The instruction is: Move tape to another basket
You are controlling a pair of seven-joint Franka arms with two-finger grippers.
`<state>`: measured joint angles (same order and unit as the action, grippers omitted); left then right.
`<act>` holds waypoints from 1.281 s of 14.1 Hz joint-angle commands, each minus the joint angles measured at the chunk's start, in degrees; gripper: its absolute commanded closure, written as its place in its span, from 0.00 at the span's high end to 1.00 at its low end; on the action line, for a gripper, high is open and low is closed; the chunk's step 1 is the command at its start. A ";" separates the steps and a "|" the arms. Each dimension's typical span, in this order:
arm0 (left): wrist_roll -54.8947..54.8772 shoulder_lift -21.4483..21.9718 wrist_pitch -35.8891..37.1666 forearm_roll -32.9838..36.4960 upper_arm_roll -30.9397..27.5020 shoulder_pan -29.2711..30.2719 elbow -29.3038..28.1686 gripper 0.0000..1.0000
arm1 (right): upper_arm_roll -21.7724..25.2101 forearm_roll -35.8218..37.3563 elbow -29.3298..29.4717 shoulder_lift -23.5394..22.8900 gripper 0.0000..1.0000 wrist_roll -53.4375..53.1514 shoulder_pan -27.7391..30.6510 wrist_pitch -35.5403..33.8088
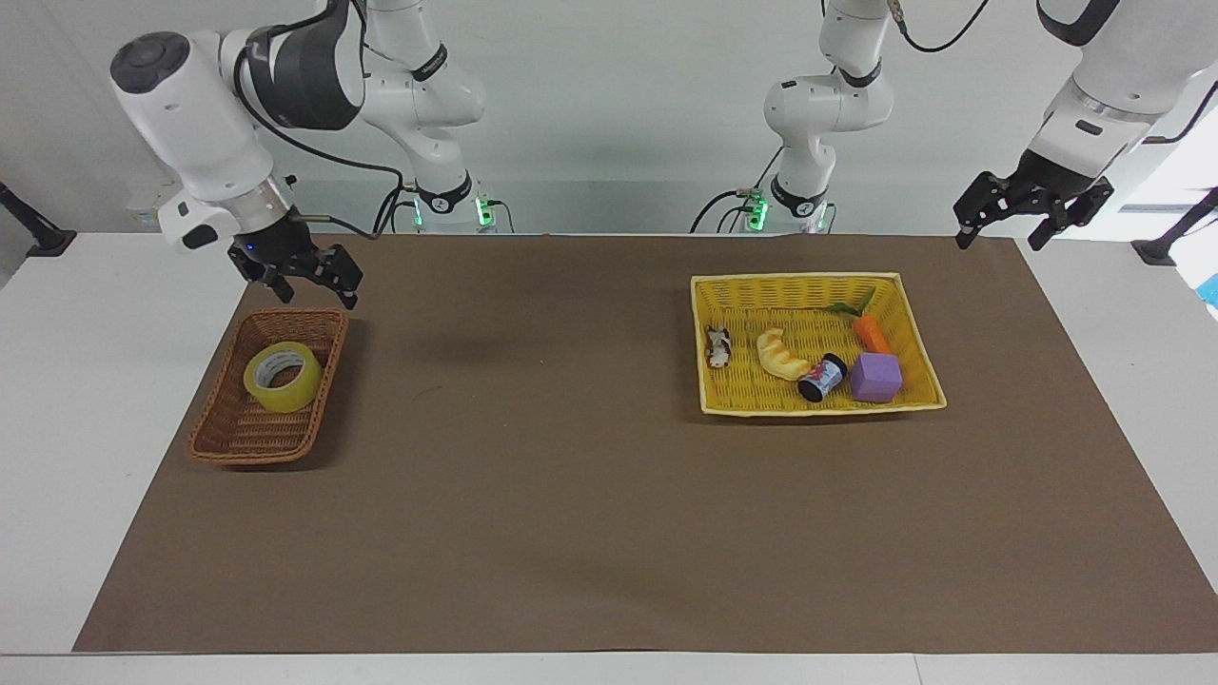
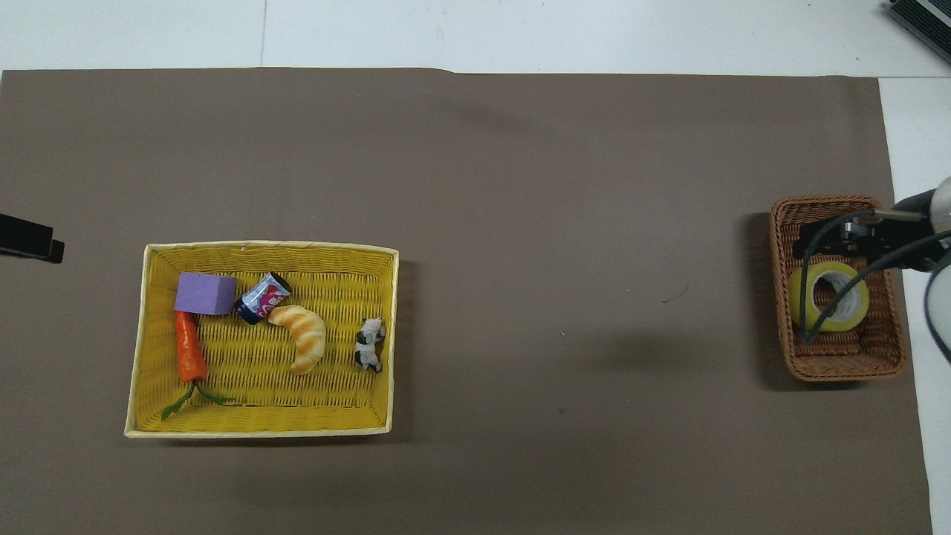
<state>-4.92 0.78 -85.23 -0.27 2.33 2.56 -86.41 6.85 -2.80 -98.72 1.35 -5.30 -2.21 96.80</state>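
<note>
You are looking at the tape [image 1: 282,377], which is lying flat in the brown basket [image 1: 228,436] toward the right arm's end of the surface [image 1: 571,495], with its core facing up. Your right hand [image 1: 309,283] is hanging in the air over the basket's side toward the table's middle, clear of the tape; its fingers are standing spread apart and are gripping nothing. In the overhead view this hand [image 2: 839,241] and its cable are crossing over the basket and part of the roll. Your left hand [image 1: 1011,228] is waiting in the air over the middle of the surface's edge at the left arm's end, its fingers likewise spread and empty. The yellow basket [image 1: 918,342] is sitting toward the left arm's end, well apart from the brown one, and is holding a croissant [image 1: 782,354], a can [image 1: 822,378], a purple block [image 1: 875,377], a carrot [image 1: 870,333] and a small cow figure [image 1: 717,345].
</note>
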 commanded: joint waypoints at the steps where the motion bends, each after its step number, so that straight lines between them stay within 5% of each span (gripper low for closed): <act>1: -0.44 1.16 0.32 -0.69 0.30 0.78 -1.12 1.00 | 0.18 2.44 7.46 -0.38 1.00 -1.55 0.89 -6.08; 7: -0.44 1.16 0.33 -0.69 0.30 0.78 -1.04 1.00 | -3.24 3.86 6.70 3.92 1.00 -12.52 0.01 -11.10; 18: -0.44 1.16 0.32 -0.69 0.30 0.78 -1.12 1.00 | -3.69 1.92 5.20 6.38 1.00 -2.96 1.85 -10.05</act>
<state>-4.92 0.78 -85.23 -0.27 2.33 2.56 -86.41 3.59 0.14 -91.55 6.36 -9.82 -0.97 85.82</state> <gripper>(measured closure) 0.000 0.000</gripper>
